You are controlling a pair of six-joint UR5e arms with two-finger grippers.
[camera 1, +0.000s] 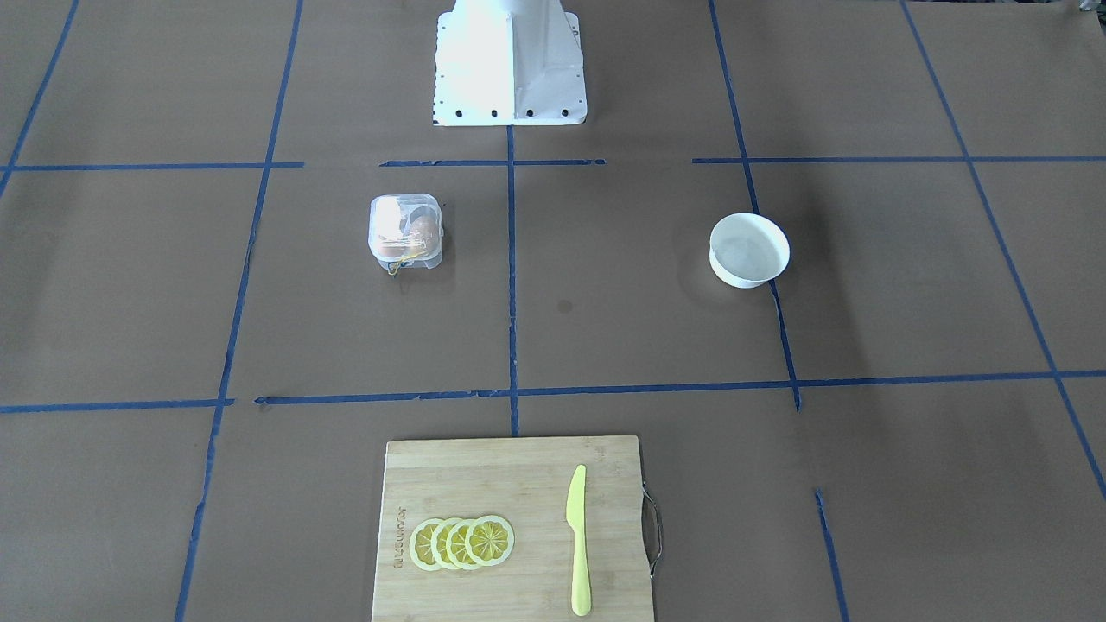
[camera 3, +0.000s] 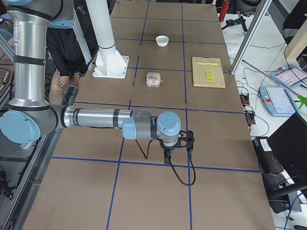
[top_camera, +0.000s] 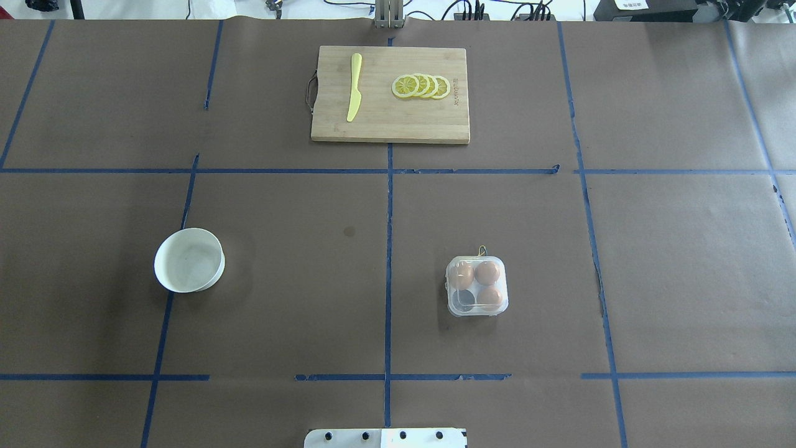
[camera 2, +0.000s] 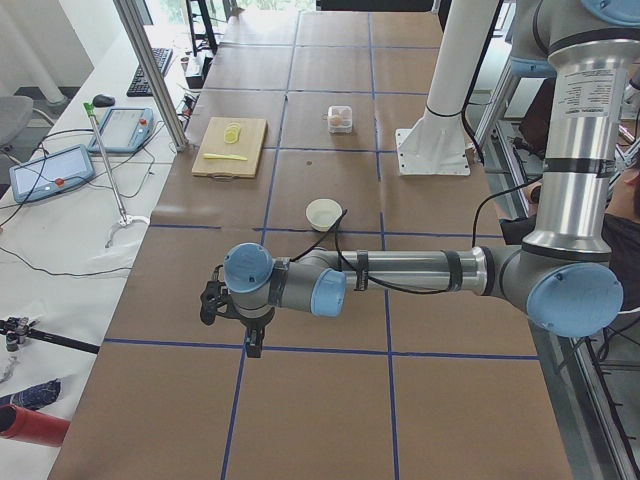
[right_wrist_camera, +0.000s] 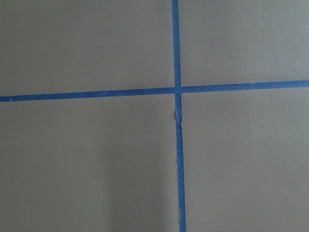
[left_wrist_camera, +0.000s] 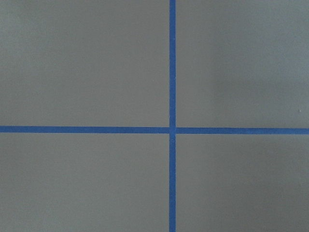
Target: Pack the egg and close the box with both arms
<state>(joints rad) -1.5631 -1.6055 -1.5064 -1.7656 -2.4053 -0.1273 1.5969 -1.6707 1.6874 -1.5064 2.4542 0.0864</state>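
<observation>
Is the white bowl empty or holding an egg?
Empty: the white bowl shows only its bare inside from overhead and front; three eggs sit in the box.

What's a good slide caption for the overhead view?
Clear plastic four-cup egg box holding three tan-brown eggs, right of an empty round white bowl, wooden cutting board beyond.

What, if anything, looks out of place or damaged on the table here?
Nothing spilled or broken. The box looks shut, holding three eggs with one cup empty; its yellow band trails outside. A small dark spot marks the table.
</observation>
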